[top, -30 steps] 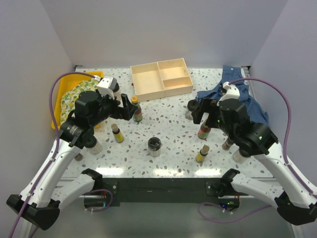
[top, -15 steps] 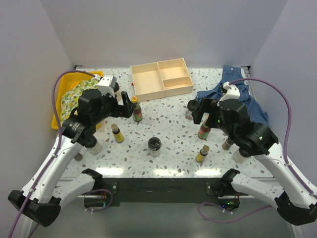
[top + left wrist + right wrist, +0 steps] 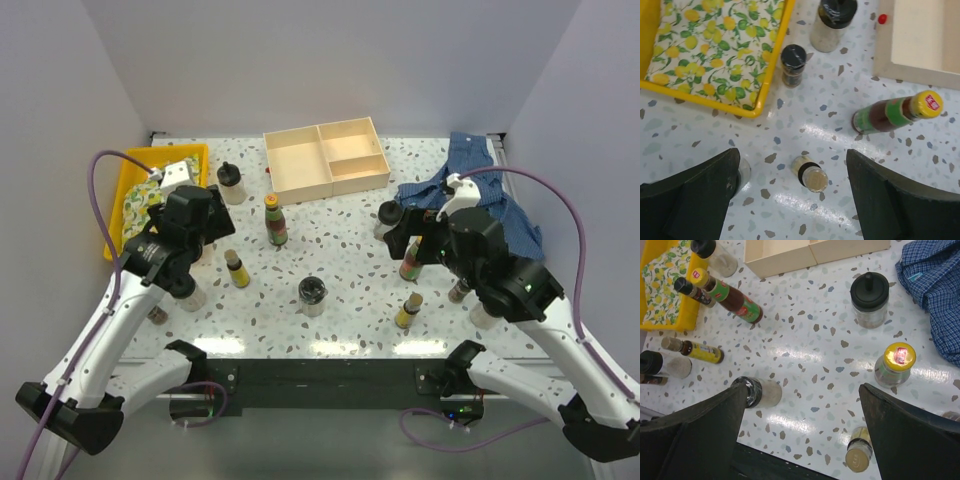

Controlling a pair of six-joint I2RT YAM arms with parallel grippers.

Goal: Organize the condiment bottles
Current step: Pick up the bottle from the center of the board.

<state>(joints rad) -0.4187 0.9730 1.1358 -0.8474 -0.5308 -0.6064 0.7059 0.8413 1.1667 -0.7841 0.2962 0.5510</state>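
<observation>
We log left gripper (image 3: 791, 170) and right gripper (image 3: 802, 390) each spread wide, grasping nothing, above condiment bottles (image 3: 277, 222), perhaps a dozen, scattered on table (image 3: 345, 250)

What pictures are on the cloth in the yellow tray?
The cloth shows yellow lemons and green leaves on white; clearest in the left wrist view.

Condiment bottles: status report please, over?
Left claw open, empty. Right claw open, empty. Bottles scattered on table, none in wooden box. Nothing blocking either claw.
</observation>
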